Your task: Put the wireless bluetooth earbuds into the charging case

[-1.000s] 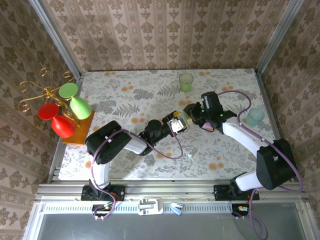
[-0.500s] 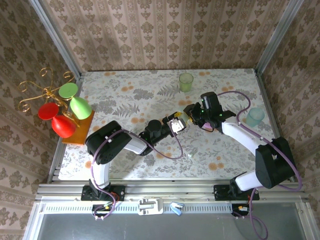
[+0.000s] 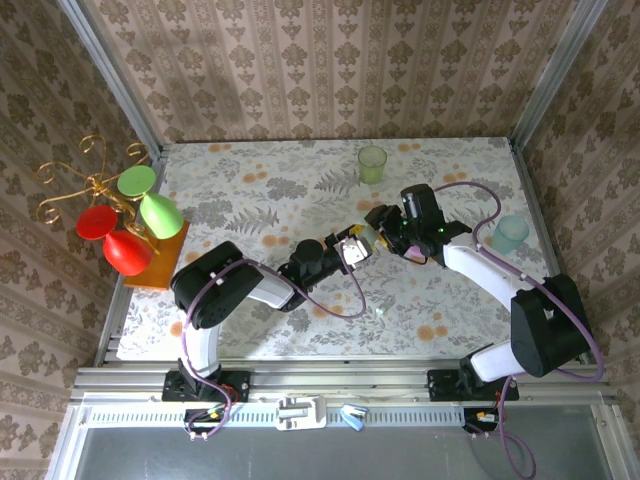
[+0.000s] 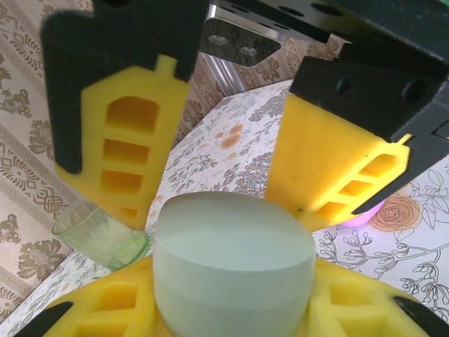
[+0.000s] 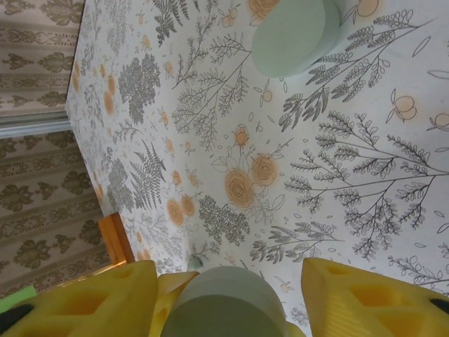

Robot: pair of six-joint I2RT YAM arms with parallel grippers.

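Left gripper: clenched on the charging case. In the left wrist view its yellow fingers press both flanks of the mint, puck-shaped charging case, which stands flat face up.

Right gripper: released. In the right wrist view its yellow fingers stand spread apart, one on each side of the charging case. The frames do not show whether they touch it. The left wrist view shows the same two fingers hanging just above the charging case.

Earbuds: a tiny pale speck lies on the tablecloth, well away from the charging case on the arm-base side. It is too small to confirm as one of the earbuds.

A pink-purple object sits near the charging case, to its right, by the right arm's wrist. A second mint disc rests flat on the tablecloth, apart from the charging case.

A green cup stands beyond the charging case toward the far wall. A teal cup stands well to its right. A wire stand with red and green glasses stands well to its left.
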